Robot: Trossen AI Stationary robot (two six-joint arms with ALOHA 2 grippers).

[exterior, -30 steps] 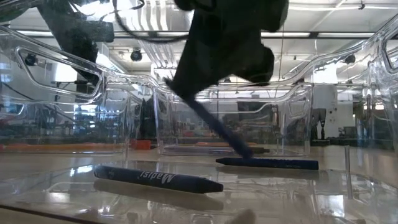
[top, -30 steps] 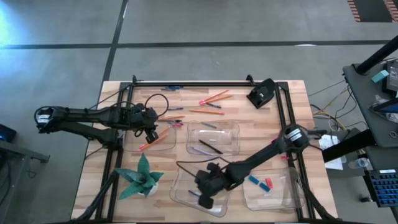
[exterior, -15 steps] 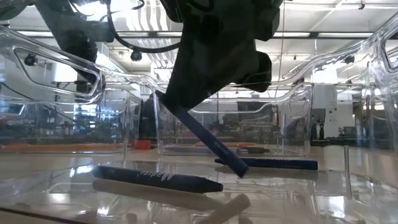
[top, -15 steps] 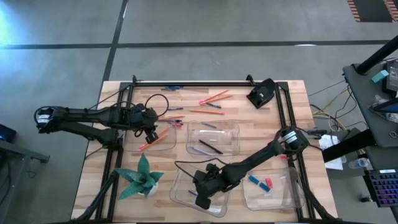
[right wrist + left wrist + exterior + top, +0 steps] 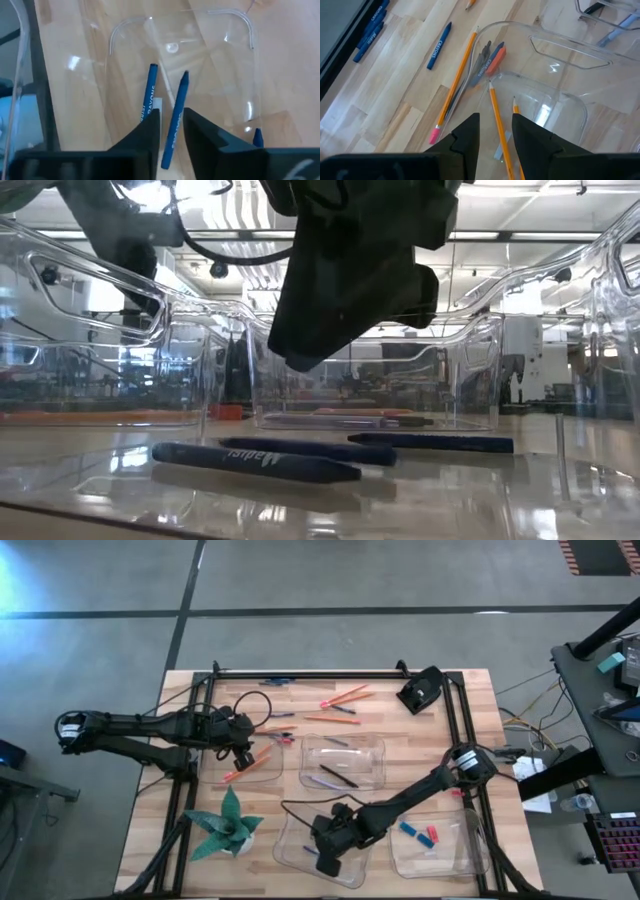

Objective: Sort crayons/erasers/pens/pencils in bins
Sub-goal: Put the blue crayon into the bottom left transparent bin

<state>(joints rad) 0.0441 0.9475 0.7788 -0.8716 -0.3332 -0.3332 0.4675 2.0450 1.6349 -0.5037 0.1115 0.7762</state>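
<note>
From the high view I count four bins (image 5: pixel 343 762) on the table: two in a middle row, two along the near edge. My right gripper (image 5: pixel 328 858) hangs over the near-left bin; my left gripper (image 5: pixel 243 754) hangs over the bin at the left end of the middle row. The near-right bin holds three erasers (image 5: pixel 419 833), two blue and one red. Pencils (image 5: pixel 343 697) lie loose near the far edge; about three show there, and two orange ones lie in the bin under my left gripper.

In the low view, three blue crayons (image 5: pixel 255 463) lie flat on the bin floor, with the right gripper above them holding nothing.

In the left wrist view, the fingers (image 5: pixel 465 142) stand apart, empty, over two pencils inside the bin; one more leans at its rim beside a red eraser (image 5: pixel 496 57).

In the right wrist view, the fingers (image 5: pixel 139 142) stand slightly apart, with a crayon lying below the gap between them.
</note>
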